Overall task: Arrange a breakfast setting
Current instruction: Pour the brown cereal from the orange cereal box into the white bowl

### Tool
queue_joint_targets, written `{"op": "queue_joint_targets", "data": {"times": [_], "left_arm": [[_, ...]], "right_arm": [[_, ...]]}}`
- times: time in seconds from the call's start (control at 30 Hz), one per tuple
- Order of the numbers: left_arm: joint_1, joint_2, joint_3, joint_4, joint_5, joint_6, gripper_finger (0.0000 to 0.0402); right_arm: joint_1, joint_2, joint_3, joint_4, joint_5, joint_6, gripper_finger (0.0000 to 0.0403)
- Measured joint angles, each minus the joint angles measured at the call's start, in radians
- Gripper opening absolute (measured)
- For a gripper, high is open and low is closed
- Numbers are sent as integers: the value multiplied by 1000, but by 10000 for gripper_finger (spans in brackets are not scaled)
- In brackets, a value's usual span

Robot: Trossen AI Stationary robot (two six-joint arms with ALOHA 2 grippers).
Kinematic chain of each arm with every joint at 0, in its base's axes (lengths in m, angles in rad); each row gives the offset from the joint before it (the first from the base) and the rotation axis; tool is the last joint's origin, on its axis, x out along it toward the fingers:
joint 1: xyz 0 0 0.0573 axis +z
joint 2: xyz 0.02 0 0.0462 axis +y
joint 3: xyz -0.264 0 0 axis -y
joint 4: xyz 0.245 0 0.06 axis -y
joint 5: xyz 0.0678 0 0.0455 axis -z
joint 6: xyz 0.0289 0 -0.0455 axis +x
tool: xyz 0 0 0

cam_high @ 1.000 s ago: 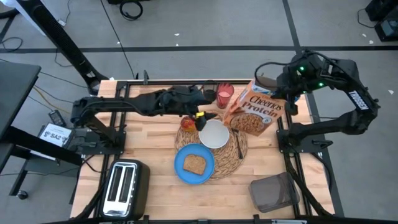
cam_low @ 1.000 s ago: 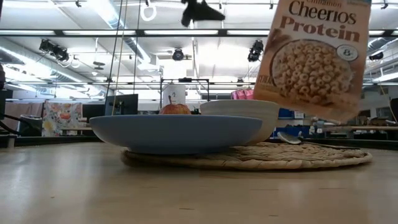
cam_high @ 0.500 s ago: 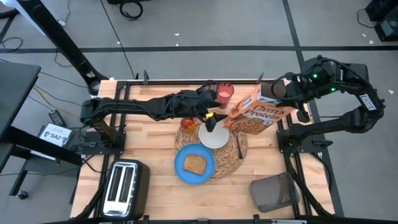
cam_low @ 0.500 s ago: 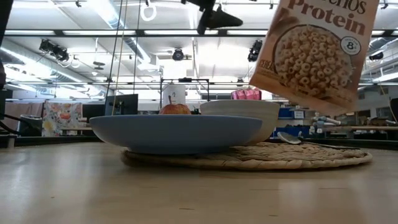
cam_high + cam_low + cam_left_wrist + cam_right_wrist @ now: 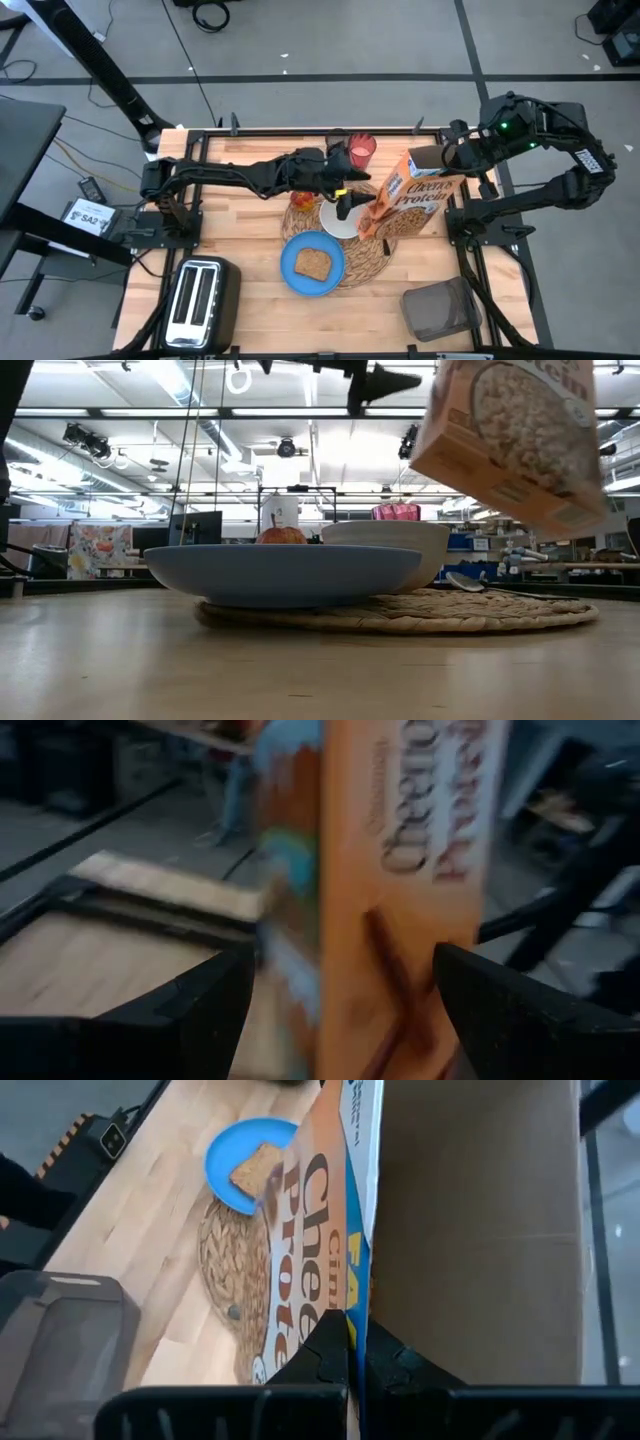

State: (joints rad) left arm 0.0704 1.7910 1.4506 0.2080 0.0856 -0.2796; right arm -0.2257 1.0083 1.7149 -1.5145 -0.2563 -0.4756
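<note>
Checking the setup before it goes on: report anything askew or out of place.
The Cheerios box is not standing on the table: the right gripper holds it tilted in the air above the straw placemat, beside the white bowl. The left gripper hovers over that bowl.

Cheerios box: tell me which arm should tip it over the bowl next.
Right. Its end effector already pinches the Cheerios box aloft beside the white bowl; the left end effector hovers open above the bowl.

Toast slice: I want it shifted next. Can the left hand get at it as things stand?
Probably yes: the left hand hangs open over the white bowl, and the toast slice lies uncovered on the blue plate alongside.
</note>
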Motion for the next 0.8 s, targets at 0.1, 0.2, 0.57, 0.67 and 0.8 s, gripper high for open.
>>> {"op": "queue_joint_targets", "data": {"times": [0.1,0.2,0.57,0.67,0.8], "left_arm": [[-2,4,2,8,40,-14,313],[-3,4,1,2,47,-24,313],[-36,4,0,-19,44,17,313],[-54,4,0,-37,17,29,313],[-67,4,0,-111,-73,29,313]], "right_arm": [[20,14,0,44,0,-28,0],[35,34,0,62,40,-55,0],[42,99,0,75,137,29,0],[41,106,0,77,148,82,0],[41,106,0,82,128,171,0]]}}
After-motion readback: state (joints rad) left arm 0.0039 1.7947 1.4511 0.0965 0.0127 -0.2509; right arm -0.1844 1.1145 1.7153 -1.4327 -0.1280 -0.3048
